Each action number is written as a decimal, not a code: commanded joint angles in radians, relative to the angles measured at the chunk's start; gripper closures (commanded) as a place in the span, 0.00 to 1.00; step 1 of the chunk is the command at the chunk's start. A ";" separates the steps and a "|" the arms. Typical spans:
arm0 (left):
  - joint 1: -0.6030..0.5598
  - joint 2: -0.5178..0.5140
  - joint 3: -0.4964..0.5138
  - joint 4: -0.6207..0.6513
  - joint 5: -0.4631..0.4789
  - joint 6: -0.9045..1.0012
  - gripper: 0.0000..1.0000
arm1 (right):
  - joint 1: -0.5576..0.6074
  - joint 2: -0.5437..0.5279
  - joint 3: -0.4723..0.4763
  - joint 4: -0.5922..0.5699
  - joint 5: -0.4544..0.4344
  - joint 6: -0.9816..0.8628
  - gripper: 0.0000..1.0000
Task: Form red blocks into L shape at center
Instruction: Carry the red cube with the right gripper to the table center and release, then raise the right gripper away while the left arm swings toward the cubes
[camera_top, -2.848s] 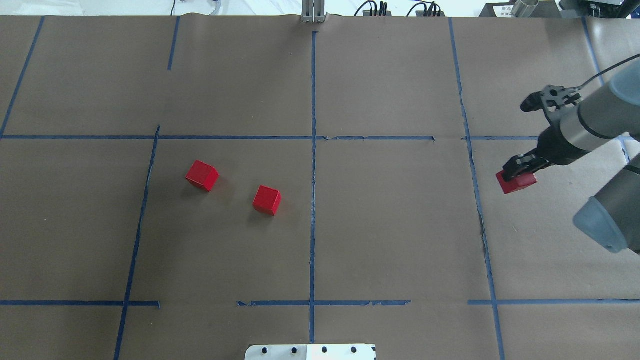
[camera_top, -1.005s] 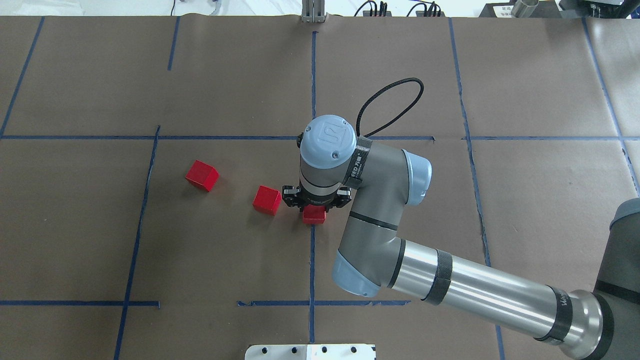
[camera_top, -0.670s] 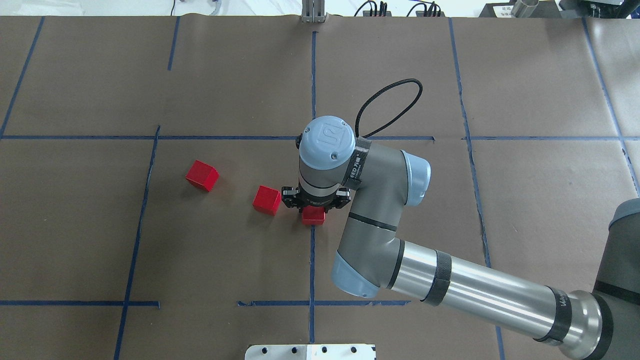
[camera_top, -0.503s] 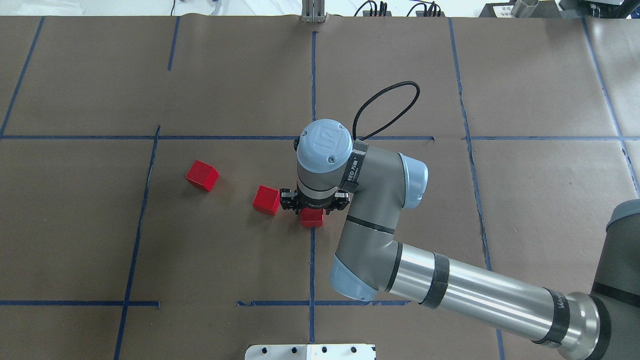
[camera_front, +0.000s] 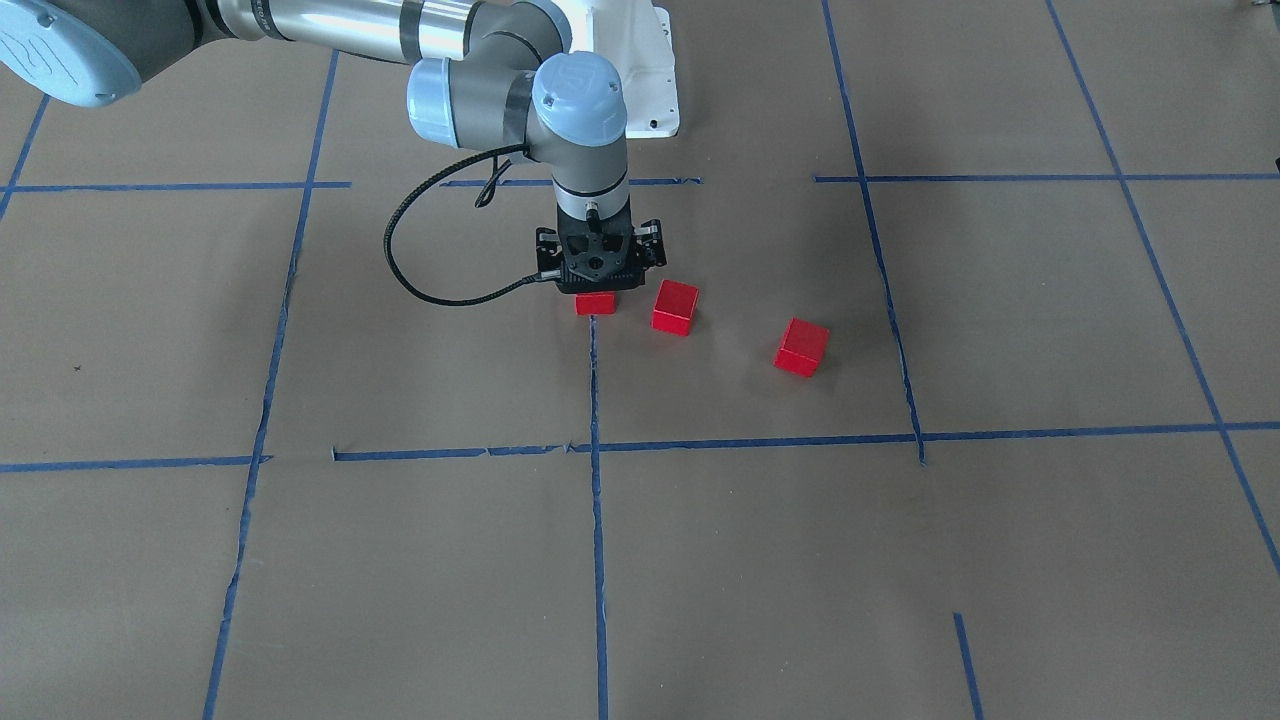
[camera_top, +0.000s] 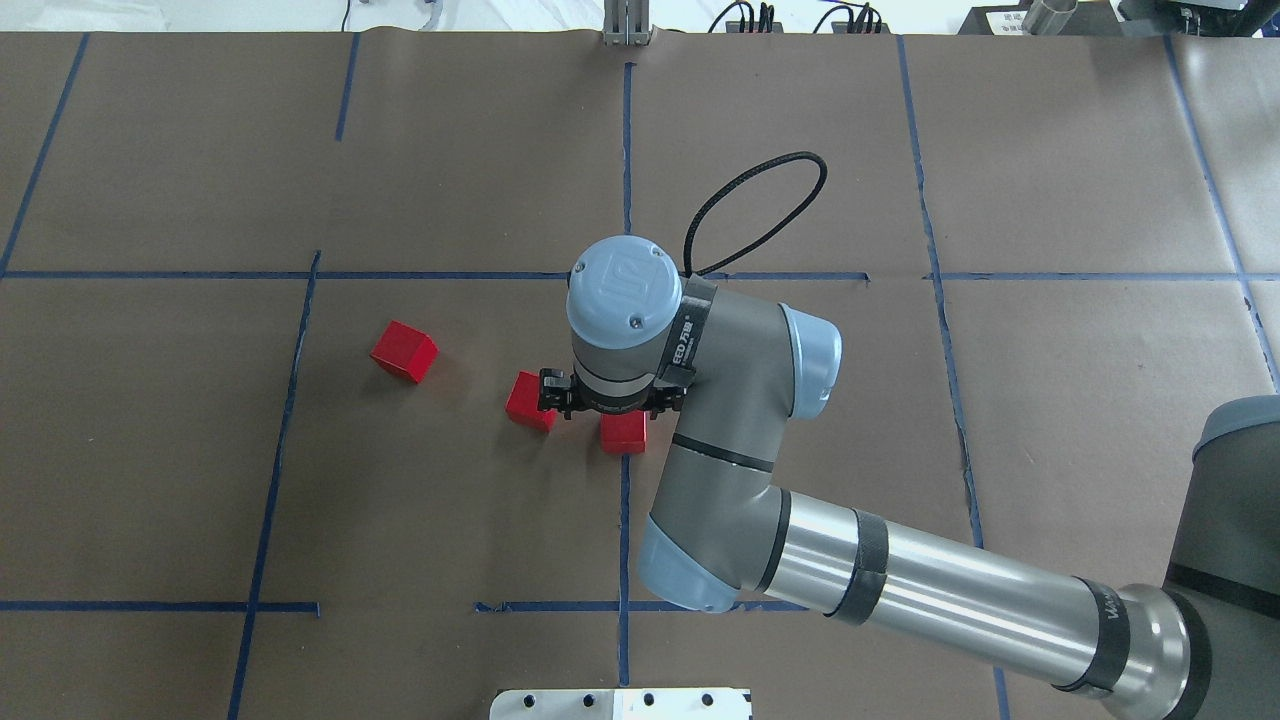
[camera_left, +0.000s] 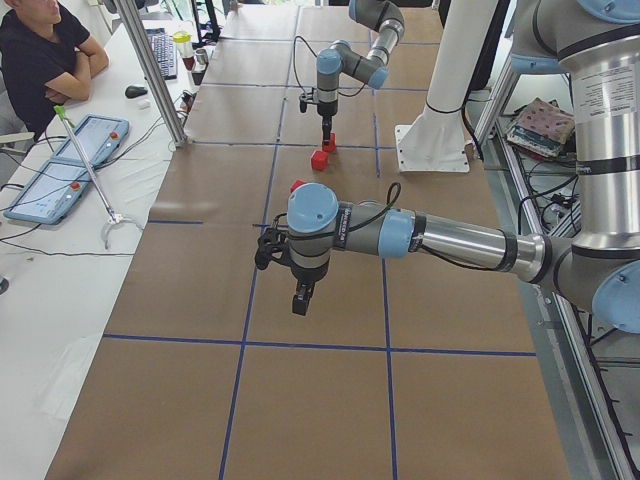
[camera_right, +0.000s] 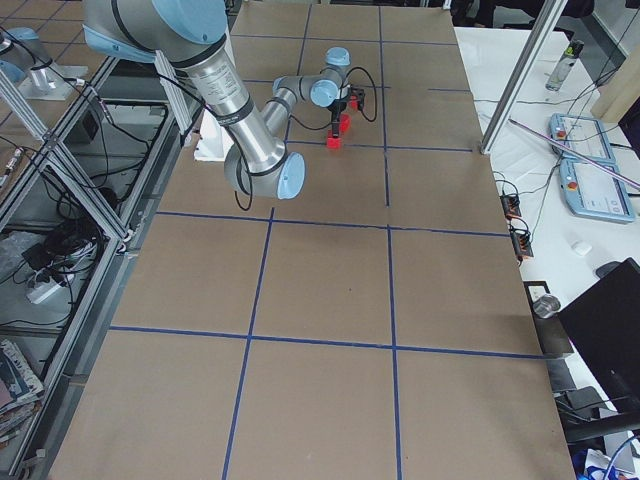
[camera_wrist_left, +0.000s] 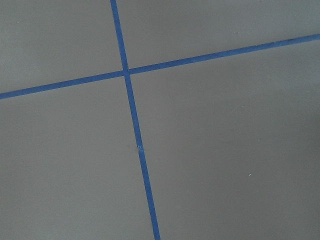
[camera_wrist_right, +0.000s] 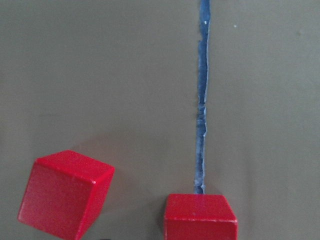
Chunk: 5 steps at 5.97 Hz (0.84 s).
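Three red blocks, none joined yet. The block on the line (camera_top: 623, 434) sits on the center (camera_top: 600, 480), right on the middle blue tape line (camera_top: 624, 520), square to it. The middle block (camera_top: 522, 404) is just left of it, a bit farther back and rotated, with a gap between them. The left block (camera_top: 404, 351) is well apart, farther left, also rotated.

The right gripper (camera_front: 596, 281) hangs straight down just over the block on the line. The fingers look released: the wrist view shows that block (camera_wrist_right: 200, 216) with bare sides and nothing clamping it, and it sits off to one side of the frame. The left gripper (camera_left: 300, 303) shows only in the side view, over bare brown paper (camera_wrist_left: 225, 150), so I cannot tell its finger state.

Judgement: first block placed, two to go. The blocks look light, rigid and matte, so slip is unlikely and they are not fragile. Grip across two opposite flat faces, low on the cube. For the rotated ones, turn the wrist to match first, since a corner pinch would twist them. Watch for nudging the placed block when bringing the middle one in.
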 joint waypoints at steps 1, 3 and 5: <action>0.051 -0.046 -0.036 -0.013 -0.081 -0.120 0.00 | 0.119 -0.068 0.176 -0.084 0.114 -0.006 0.00; 0.223 -0.099 -0.098 -0.186 -0.083 -0.512 0.00 | 0.219 -0.267 0.356 -0.075 0.209 -0.083 0.00; 0.502 -0.318 -0.075 -0.208 -0.068 -0.768 0.00 | 0.335 -0.453 0.498 -0.073 0.316 -0.246 0.00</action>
